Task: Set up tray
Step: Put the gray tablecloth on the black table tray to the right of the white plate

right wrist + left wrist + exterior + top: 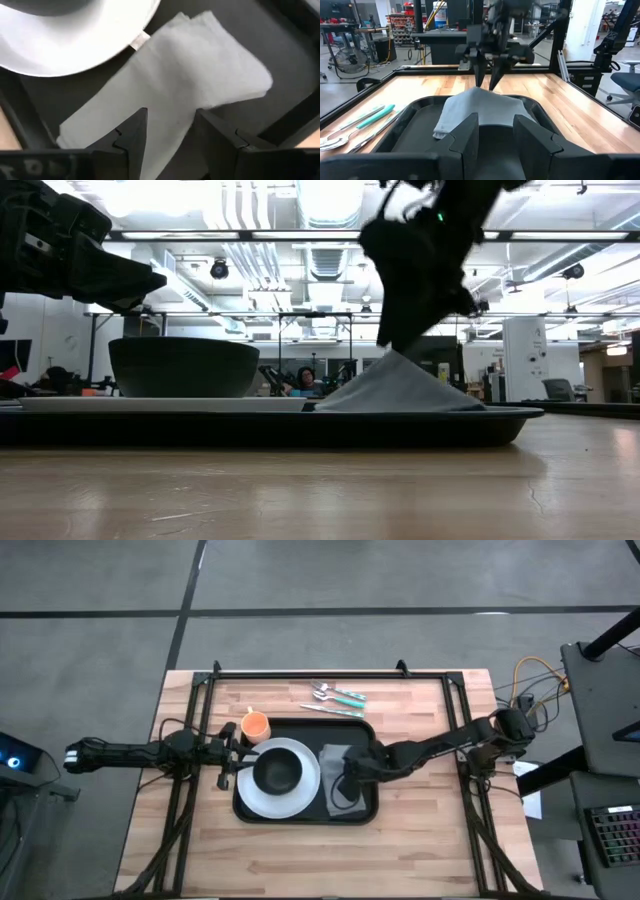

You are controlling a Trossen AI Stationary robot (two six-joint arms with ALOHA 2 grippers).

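Note:
The black tray (245, 812) lies mid-table. On it sits a white plate (300, 802) carrying a dark bowl (277, 772). On the tray's right part, beside the plate, rests a grey napkin (200, 65), crumpled and tented up to a peak (395, 360). My right gripper (172, 135) hangs open just over that peak, slanting down, one finger on either side. My left gripper (495, 135) waits open and level at the tray's left edge (236, 765), with nothing between its fingers. My right gripper has its open fingertips (481, 80) right at the napkin's raised peak (477, 91), coming from above. I cannot tell whether they touch the cloth. The napkin's lower edges lie on the tray floor.
An orange cup (256, 725) stands in the tray's far left corner. Cutlery with teal handles (337, 695) lies beyond the tray's far edge. Bare wood stretches along the near side and to the right.

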